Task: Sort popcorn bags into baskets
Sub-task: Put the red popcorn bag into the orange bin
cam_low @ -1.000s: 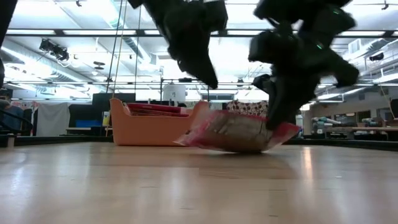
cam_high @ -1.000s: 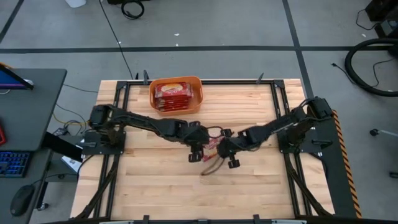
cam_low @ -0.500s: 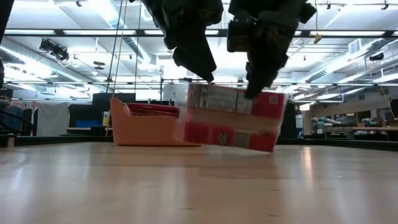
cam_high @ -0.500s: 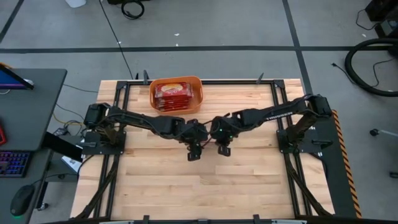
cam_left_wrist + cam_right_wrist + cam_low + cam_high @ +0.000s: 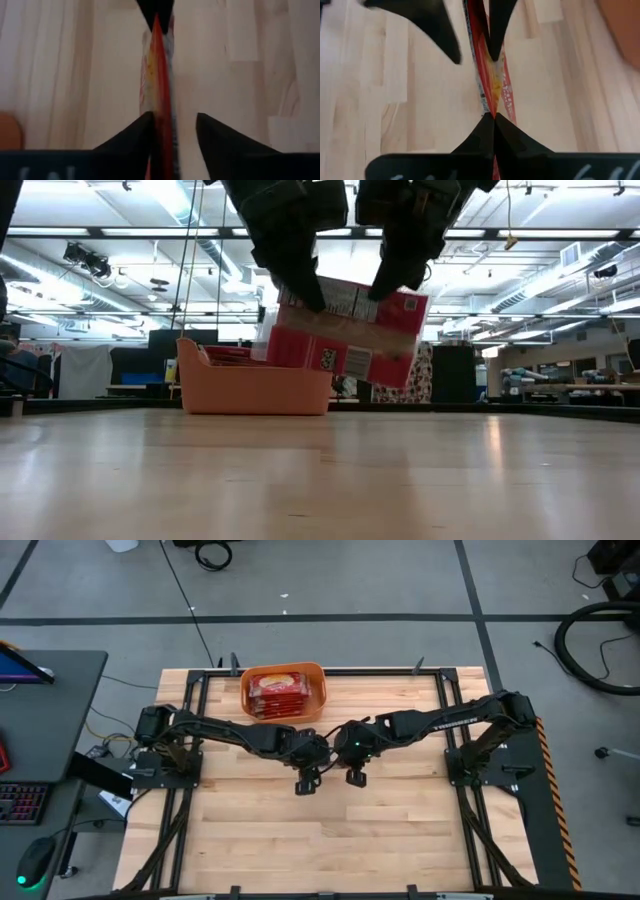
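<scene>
Wooden table (image 5: 400, 830) carries the orange basket (image 5: 284, 692) at its far edge, already loaded with red popcorn bags (image 5: 277, 691). Over the last second one further popcorn bag (image 5: 345, 330) has gone from lying tilted on the boards under the right arm to hanging clear of the surface, upright on edge, level with the basket rim in the low view. Both arms have drawn toward the table centre, short of the basket. Judgement: the lift is done and the carry to the basket remains.

Right gripper (image 5: 492, 117) is clamped on the bag's upper edge, fingers pressed together on the film. Left gripper (image 5: 172, 125) straddles the same edge with its fingers partly spread: one finger touches the bag, the other stands just off it.
</scene>
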Action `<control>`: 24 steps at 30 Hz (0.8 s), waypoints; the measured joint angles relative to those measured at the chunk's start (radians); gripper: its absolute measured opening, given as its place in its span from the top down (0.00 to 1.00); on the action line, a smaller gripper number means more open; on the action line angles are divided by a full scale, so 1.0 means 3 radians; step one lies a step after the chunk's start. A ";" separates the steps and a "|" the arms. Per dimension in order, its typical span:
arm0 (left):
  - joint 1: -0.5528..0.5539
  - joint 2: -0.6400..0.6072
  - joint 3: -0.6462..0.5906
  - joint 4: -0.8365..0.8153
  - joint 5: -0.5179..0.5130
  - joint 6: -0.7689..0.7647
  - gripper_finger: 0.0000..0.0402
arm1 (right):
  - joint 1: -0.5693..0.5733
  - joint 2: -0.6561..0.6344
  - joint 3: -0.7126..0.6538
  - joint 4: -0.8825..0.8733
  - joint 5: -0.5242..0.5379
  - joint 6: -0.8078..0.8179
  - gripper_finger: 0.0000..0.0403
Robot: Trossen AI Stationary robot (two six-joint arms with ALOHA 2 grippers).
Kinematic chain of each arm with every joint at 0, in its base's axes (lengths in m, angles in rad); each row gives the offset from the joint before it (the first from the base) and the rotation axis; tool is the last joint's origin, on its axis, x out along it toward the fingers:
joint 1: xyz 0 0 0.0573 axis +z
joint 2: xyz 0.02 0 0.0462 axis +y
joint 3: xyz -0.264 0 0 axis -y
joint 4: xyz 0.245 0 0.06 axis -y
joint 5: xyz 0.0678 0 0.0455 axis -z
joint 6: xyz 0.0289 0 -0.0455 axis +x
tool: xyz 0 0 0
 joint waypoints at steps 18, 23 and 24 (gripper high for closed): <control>0.0184 -0.0172 -0.0009 -0.0297 -0.0046 0.0040 0.94 | 0.0020 -0.0155 0.0005 -0.0229 -0.0010 -0.0086 0.81; 0.0350 -0.0408 -0.0009 -0.0528 -0.0083 0.0159 0.94 | 0.0025 -0.0273 0.0009 -0.0323 0.0004 -0.0149 0.74; 0.0388 -0.0448 -0.0008 -0.0536 -0.0091 0.0175 0.94 | 0.0035 -0.0290 0.0009 -0.0326 0.0003 -0.0157 0.73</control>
